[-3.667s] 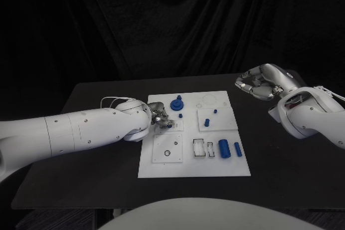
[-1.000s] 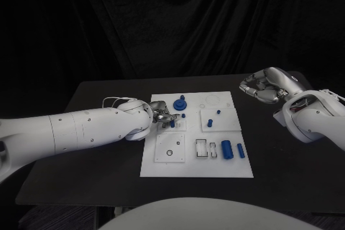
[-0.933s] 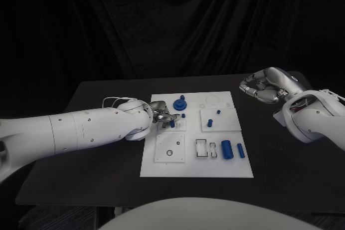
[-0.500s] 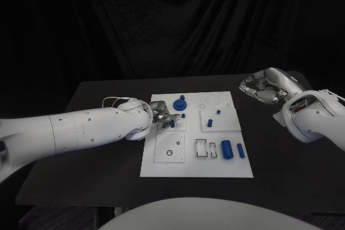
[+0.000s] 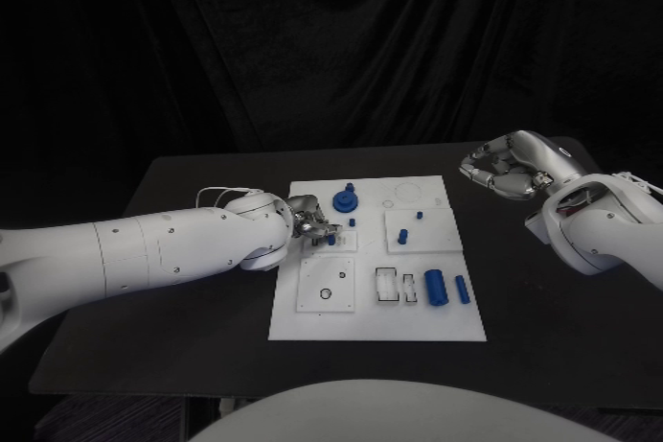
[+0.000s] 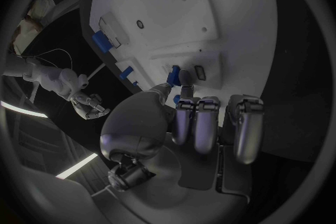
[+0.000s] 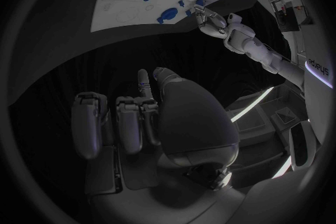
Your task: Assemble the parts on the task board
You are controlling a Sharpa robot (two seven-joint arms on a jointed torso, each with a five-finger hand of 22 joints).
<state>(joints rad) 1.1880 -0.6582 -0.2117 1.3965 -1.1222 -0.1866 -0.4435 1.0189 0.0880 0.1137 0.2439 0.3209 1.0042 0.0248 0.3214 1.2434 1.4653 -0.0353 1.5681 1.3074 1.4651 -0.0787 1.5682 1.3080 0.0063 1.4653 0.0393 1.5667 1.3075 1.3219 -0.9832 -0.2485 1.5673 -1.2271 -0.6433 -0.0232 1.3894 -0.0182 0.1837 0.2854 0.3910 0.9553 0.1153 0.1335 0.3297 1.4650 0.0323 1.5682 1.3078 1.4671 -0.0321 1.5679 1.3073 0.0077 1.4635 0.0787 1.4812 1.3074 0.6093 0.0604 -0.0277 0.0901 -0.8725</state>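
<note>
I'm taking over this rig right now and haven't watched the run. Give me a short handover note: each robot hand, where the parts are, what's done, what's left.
Left robot hand: over the task board, pinching a small blue part and holding it at the board's left-middle block.
Right robot hand: fingers curled on nothing, off the board over the table's far right.
Parts: blue gear and a small peg stand at the far left of the board; a short peg stands in the right-middle block; a thick cylinder and a thin cylinder lie at the near right.
Done: not clear which parts are seated.
Left: seat the held part, then both cylinders.
</note>
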